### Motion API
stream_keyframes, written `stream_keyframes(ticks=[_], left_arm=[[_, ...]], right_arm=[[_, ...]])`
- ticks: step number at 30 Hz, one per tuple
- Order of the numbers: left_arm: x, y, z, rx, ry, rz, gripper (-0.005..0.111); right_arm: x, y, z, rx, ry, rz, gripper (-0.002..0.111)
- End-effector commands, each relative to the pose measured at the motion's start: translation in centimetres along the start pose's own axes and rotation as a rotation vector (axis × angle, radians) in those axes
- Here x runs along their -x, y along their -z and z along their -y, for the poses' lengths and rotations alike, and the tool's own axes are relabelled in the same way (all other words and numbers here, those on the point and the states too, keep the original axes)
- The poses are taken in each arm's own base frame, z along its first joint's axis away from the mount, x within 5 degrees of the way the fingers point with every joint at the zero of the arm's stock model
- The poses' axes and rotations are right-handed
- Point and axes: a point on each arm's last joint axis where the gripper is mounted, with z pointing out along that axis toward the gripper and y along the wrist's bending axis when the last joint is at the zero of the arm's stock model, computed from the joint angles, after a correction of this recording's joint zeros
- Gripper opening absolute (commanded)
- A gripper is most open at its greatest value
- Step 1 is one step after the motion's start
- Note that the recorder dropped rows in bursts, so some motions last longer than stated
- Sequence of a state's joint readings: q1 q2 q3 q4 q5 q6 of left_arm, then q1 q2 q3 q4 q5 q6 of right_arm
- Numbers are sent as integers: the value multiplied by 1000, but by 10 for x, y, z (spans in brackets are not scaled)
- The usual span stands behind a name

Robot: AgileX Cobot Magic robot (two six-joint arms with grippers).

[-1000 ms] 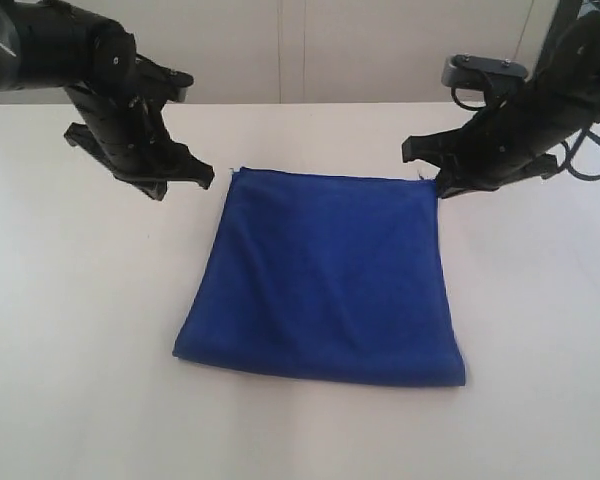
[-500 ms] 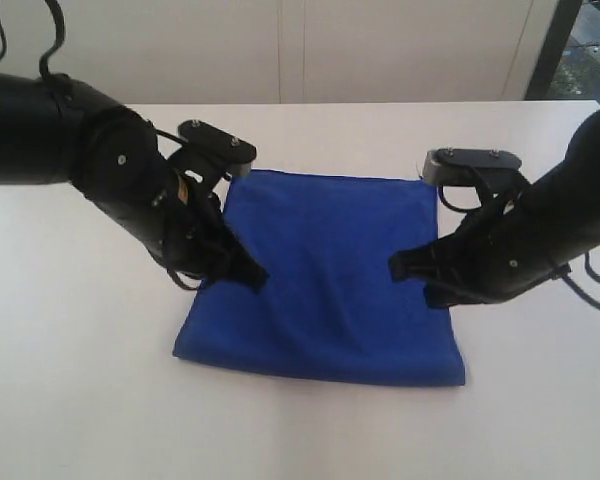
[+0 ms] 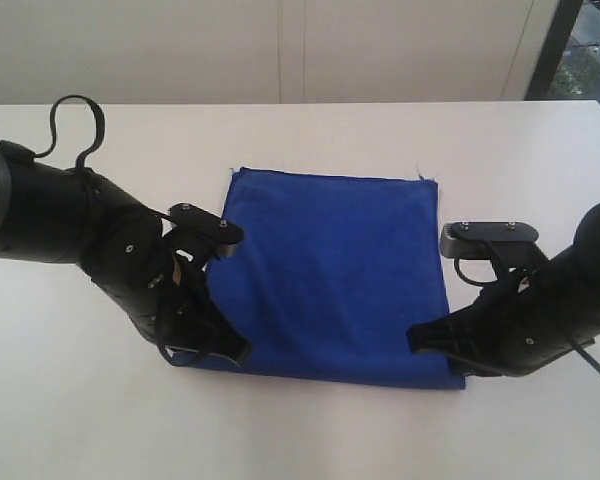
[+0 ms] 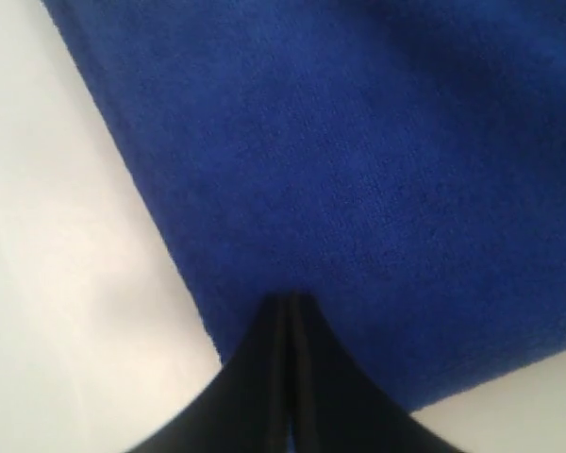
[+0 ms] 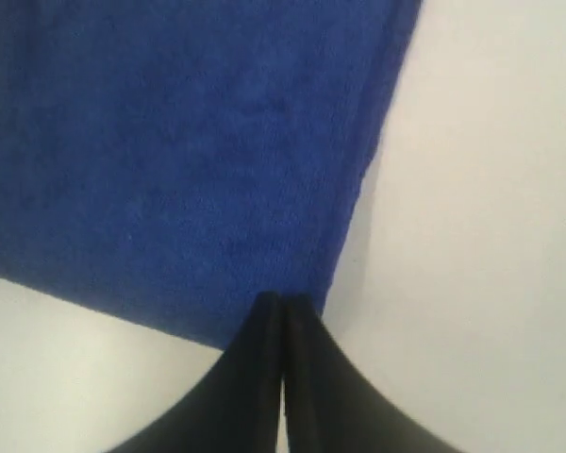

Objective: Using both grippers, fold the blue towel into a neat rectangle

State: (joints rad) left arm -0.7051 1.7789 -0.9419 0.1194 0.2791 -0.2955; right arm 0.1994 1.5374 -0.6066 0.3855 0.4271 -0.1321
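1. pressing its two jaws tight together, the left gripper (image 3: 235,352) sits low at the near left corner of the blue towel (image 3: 330,260), with no cloth seen between the jaws.
2. the right gripper (image 3: 417,340) is drawn together the same way. its tip points inward at the towel's near right corner, and no cloth shows in its bite either.
3. the towel lies flat around the middle of the white worktop (image 3: 70,430), roughly square. its straight far edge faces the worktop's far edge and its rounded, doubled edge faces the near edge.
4. only the exterior view shows the whole towel, the left arm (image 3: 70,225) and right arm (image 3: 570,290) crouched at its two sides, and a pale loose thread (image 3: 418,172) at the far right corner.
5. the left wrist view shows what that view cannot: the left gripper (image 4: 290,300) as a thin dark seam, its tip over the cloth just inside the corner. the towel's side edge runs off beside bare worktop (image 4: 57,236).
6. the right wrist view shows the right gripper (image 5: 281,300) with its tip right at the towel's side edge, blue towel (image 5: 170,142) on one side and worktop (image 5: 491,189) on the other.
7. neither wrist view shows whether the tips actually press the cloth.
8. open worktop surrounds the towel. it is broad toward the left and right edges and the near edge, and narrower along the far edge. the far half of the towel lies uncovered by either arm.
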Motion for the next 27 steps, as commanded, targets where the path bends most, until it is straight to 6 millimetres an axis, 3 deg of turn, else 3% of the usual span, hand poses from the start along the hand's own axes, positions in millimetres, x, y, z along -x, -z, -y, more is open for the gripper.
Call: stream_keyframes(ticks=[1,6,13,18,27], left_arm=[[-17,-9,0,3,28,-82,0],[-22,-9,2,-12,65,-106,0],[-19,4,2,-24,79,-70,0],[-19,4,3,-26,85,-78,0],[-24,4,3,-24,91,-125,0]], right_arm=[[-6,-1,1,-6,-1,-1,0],[-2,2,0,-3,-33,21,0],[7,25,-14,81,-120,93,0],[5,10,-26,84,-83,74,0],[-5,-29,-16,1,-50,-82,0]])
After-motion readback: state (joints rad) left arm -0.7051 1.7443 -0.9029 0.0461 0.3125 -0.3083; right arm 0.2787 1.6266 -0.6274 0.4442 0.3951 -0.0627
